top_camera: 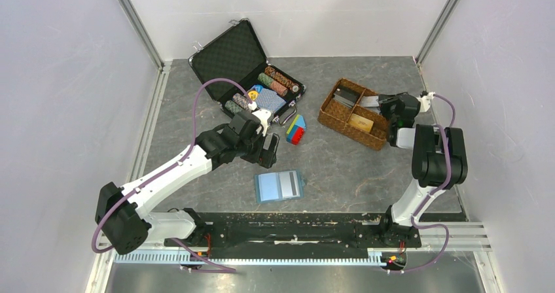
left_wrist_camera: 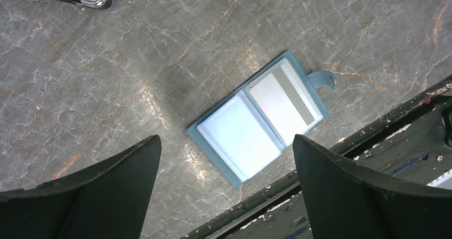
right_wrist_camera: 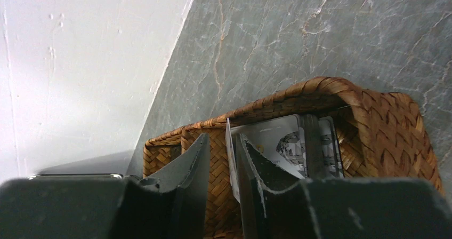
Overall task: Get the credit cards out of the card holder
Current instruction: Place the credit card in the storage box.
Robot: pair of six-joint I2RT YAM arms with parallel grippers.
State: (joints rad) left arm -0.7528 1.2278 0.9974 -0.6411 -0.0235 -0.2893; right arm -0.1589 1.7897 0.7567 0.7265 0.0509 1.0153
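The light-blue card holder [top_camera: 280,186] lies open and flat near the table's front edge. A greyish striped credit card [left_wrist_camera: 282,97] sits in its right pocket. My left gripper [top_camera: 267,150] hovers above and behind the holder, open and empty, and the holder [left_wrist_camera: 234,137] shows between its fingers. My right gripper [top_camera: 383,103] is over the wicker tray [top_camera: 334,120], jaws slightly apart. A thin card [right_wrist_camera: 230,159] stands on edge between them, leaning on the right finger [right_wrist_camera: 250,169]. An orange-yellow card [top_camera: 360,123] and greyish cards [right_wrist_camera: 277,143] lie in the tray.
An open black chip case [top_camera: 229,57] with poker chips and a blue-patterned deck [top_camera: 269,100] stands at the back. Coloured toy blocks [top_camera: 296,130] lie beside it. The black base rail [left_wrist_camera: 373,137] runs just in front of the holder. The wall is close behind the tray.
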